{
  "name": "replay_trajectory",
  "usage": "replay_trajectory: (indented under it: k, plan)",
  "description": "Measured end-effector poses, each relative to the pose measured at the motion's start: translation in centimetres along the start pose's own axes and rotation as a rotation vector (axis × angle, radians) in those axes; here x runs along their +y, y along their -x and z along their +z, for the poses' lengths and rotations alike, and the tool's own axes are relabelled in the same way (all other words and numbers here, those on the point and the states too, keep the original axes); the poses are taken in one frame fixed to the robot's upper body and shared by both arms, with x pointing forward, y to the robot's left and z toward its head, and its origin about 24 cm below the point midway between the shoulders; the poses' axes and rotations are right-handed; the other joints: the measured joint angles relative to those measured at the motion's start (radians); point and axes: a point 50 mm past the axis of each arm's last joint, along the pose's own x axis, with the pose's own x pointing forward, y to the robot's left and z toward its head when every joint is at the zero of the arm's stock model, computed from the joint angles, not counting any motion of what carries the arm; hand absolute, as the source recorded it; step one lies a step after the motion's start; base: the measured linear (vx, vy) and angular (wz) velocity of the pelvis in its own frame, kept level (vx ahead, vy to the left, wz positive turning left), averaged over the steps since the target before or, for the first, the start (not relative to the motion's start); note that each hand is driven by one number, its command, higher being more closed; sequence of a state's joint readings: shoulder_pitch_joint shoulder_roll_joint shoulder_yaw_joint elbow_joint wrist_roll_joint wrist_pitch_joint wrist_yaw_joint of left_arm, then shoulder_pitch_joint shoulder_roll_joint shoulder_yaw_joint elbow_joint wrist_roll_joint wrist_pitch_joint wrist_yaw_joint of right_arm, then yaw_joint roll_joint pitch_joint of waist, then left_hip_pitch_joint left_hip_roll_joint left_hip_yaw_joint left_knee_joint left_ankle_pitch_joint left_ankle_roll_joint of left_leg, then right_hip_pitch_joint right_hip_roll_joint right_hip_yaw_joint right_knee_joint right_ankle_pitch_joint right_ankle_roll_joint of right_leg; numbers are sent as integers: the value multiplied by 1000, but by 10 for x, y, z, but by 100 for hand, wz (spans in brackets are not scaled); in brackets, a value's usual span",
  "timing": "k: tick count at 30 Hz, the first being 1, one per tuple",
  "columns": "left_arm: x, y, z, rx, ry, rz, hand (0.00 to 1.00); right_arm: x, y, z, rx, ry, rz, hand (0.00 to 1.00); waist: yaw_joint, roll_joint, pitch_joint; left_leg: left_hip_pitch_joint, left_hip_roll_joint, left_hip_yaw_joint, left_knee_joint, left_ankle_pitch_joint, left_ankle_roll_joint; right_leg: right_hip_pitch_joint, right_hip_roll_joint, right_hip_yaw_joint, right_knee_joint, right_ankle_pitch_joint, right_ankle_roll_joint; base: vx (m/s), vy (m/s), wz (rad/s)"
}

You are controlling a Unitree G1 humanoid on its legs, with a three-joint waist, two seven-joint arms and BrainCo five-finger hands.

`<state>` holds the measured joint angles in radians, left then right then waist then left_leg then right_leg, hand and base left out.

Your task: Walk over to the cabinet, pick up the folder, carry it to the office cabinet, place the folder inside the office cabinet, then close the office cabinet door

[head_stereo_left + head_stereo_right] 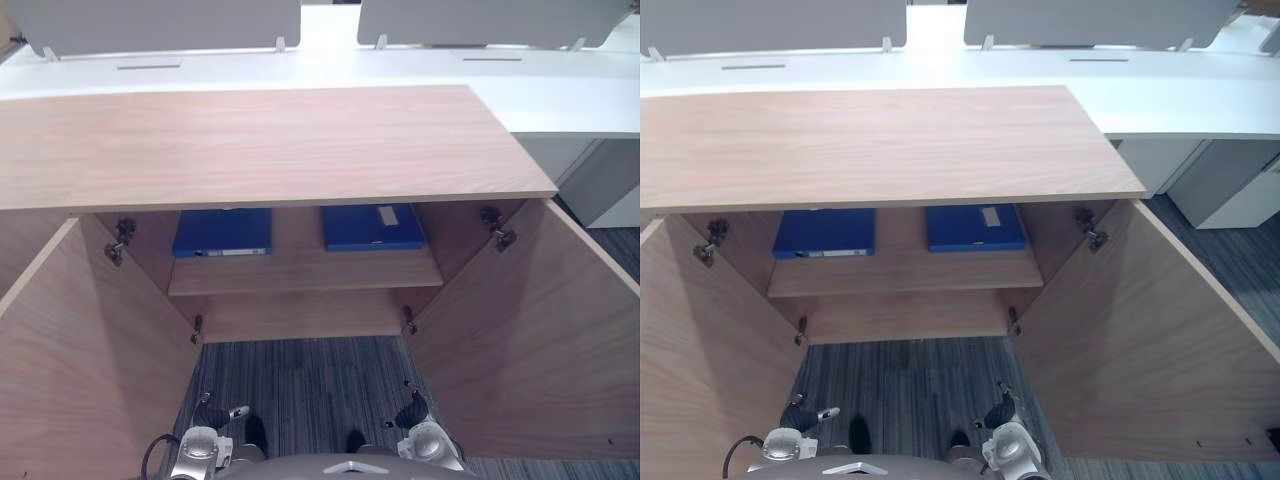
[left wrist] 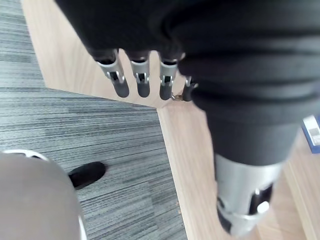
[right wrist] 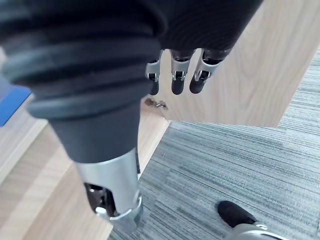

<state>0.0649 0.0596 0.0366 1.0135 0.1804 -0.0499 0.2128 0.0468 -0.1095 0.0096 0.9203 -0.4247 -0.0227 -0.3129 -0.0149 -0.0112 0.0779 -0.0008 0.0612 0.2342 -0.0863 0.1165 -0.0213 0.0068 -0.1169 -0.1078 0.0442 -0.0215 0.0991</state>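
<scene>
Control: Cabinet condition and folder position, please.

Operator: I find the wooden cabinet [image 1: 260,150] directly ahead of me with both doors swung wide, the left door [image 1: 70,380] and the right door [image 1: 540,340]. Metal hinges [image 1: 120,240] show at the upper inner corners. On the one shelf [image 1: 300,272] inside, I note two blue folders lying flat, side by side with a gap between them. The left folder [image 1: 222,232] sits toward the left wall. The right folder [image 1: 370,228] carries a pale label on its face. The far part of each is hidden under the cabinet top. Behind the cabinet runs a white desk [image 1: 560,95] with grey dividers [image 1: 150,25] standing on it.

Control: Robot hands?

Operator: My left robot hand [image 2: 141,80] hangs low over the grey carpet [image 1: 300,390] near the left door, fingers straight and relaxed, with nothing in its grasp. My right robot hand [image 3: 179,72] hangs likewise near the right door, fingers slack and holding nothing. Both hands are well short of the shelf and the folders.
</scene>
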Motion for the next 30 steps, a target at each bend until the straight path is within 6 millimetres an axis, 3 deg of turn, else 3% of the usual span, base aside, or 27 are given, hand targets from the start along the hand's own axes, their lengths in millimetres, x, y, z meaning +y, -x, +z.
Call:
replay_trajectory:
  k: [9, 15, 19, 21, 24, 30]
  plan:
    - [-1, 0, -5, 29, -7, -7, 0, -22, 8, -30, 146, -304, -154, 0, -30, 6, -8, 41, 0, 63, 0, -36, 4, -8, 14, 108, -2, 1, -1, 19, 14, -27]
    - [-3, 2, -12, 70, 13, -5, 0, -64, 23, -39, 144, -647, -424, 0, -71, 12, -12, 103, 16, 200, 1, -79, -17, -28, 38, 231, 1, 9, -13, 67, 9, -65]
    - [-12, 5, -14, 87, 59, -10, 0, -94, 34, -35, 86, -800, -591, 0, -99, 20, -15, 127, 31, 282, 7, -94, -25, -48, 56, 297, 12, 17, -5, 87, -8, -66]
    - [-18, 7, -10, 77, 103, -10, 0, -123, 43, -31, 7, -874, -720, 0, -107, 28, -20, 138, 37, 328, 7, -105, -34, -65, 69, 337, 17, 18, -5, 74, -25, -56]
    - [-25, 9, -5, 66, 142, -28, 0, -148, 50, -24, -78, -952, -834, 0, -119, 33, -23, 151, 46, 364, 7, -112, -43, -73, 79, 357, 24, 18, -5, 41, -24, -42]
    - [-29, 10, -4, 62, 163, -53, 0, -190, 51, 13, -302, -1025, -901, 0, -126, 49, -23, 175, 59, 428, 7, -124, -59, -92, 107, 406, 39, 14, -9, 2, -59, -31]
